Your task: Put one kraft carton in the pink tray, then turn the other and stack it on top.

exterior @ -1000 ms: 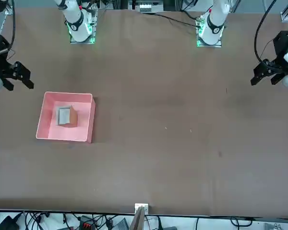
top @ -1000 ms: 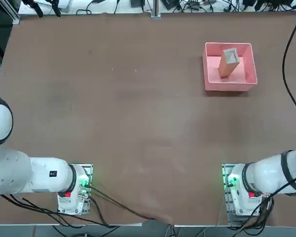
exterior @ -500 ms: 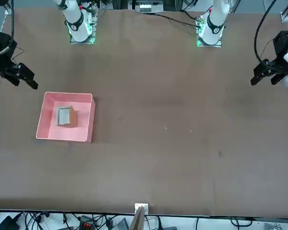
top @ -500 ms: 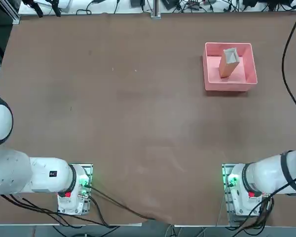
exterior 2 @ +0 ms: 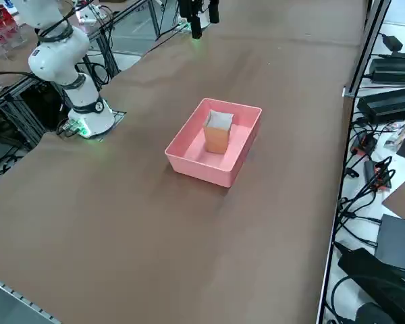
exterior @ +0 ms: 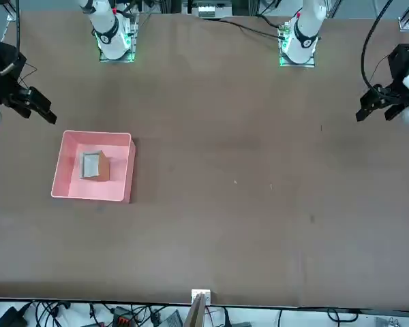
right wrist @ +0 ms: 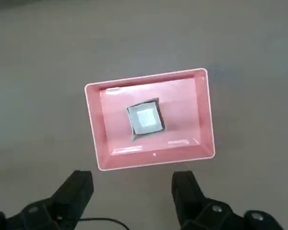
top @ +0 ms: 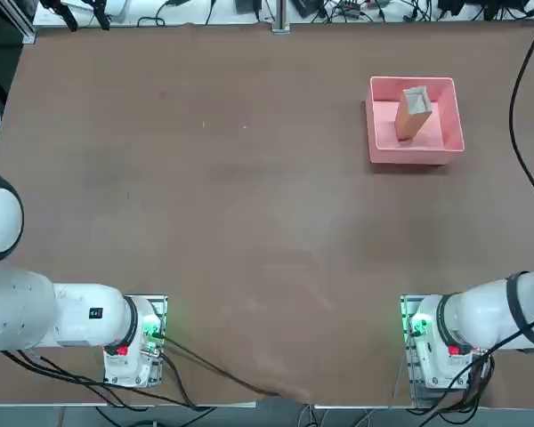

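The pink tray (top: 445, 133) sits at the far right of the table, also seen in the front view (exterior: 71, 180) and the right side view (exterior 2: 196, 158). A brown kraft carton (top: 411, 116) with a pale top (right wrist: 145, 119) stands upright in the middle of it (exterior 2: 217, 133). Whether it is one carton or two stacked, I cannot tell. My right gripper (exterior: 39, 109) hangs high, off the tray's near side and apart from it. In the wrist view my gripper (right wrist: 132, 179) is open with nothing between its black fingers (right wrist: 79, 189), and the tray (right wrist: 182, 115) lies far below.
The brown table (top: 249, 196) spreads wide around the tray. Cables and power supplies (exterior 2: 385, 101) lie off the table's edge beyond the tray. The right arm's base (top: 436, 342) stands at the near edge.
In the front view my right gripper has drifted a little sideways and turned, still high beside the tray. Tray and carton have not moved.
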Robot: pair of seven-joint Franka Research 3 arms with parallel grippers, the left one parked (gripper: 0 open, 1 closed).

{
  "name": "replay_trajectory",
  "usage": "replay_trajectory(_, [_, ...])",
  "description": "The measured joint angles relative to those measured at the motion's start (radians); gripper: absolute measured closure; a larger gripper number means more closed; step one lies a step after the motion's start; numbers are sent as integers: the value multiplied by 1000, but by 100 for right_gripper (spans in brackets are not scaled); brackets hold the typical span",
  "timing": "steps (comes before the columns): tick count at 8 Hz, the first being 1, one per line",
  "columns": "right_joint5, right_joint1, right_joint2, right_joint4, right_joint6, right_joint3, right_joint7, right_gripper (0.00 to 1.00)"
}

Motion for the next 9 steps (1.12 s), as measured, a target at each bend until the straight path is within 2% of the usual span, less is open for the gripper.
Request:
replay_trajectory(2, [14, 1, 0, 0, -2, 1, -21, 0])
replay_trajectory(5, [18, 6, -5, -1, -28, 3, -156, 0])
replay_trajectory(9, [19, 9, -84, -90, -2, 4, -195, 0])
